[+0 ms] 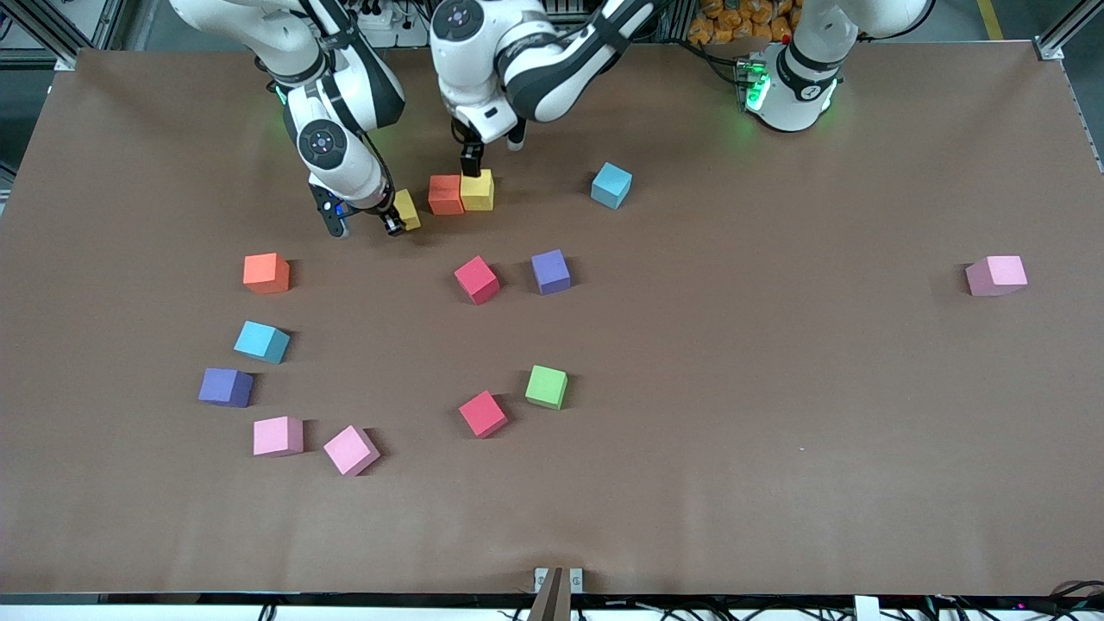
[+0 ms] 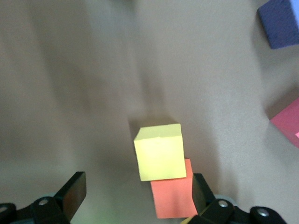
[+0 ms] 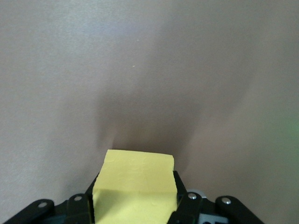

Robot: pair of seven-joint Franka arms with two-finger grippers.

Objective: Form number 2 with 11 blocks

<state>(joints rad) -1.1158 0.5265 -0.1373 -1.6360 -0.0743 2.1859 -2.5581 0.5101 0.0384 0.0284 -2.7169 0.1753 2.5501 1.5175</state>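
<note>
An orange block (image 1: 446,194) and a yellow block (image 1: 477,190) sit touching side by side on the table near the robots' bases. My left gripper (image 1: 493,151) hangs open just over them; in the left wrist view its fingers (image 2: 74,191) straddle the yellow block (image 2: 159,151) and the orange block (image 2: 173,196) without touching either. My right gripper (image 1: 395,220) is shut on a second yellow block (image 1: 406,210), low over the table beside the orange block, toward the right arm's end. That yellow block (image 3: 135,186) fills the jaws of the right gripper (image 3: 135,203).
Loose blocks lie scattered on the brown table (image 1: 776,431): light blue (image 1: 611,185), red (image 1: 477,279), purple (image 1: 550,272), orange (image 1: 266,272), light blue (image 1: 261,341), purple (image 1: 226,387), two pink (image 1: 278,435) (image 1: 351,449), red (image 1: 483,413), green (image 1: 547,386), pink (image 1: 996,275).
</note>
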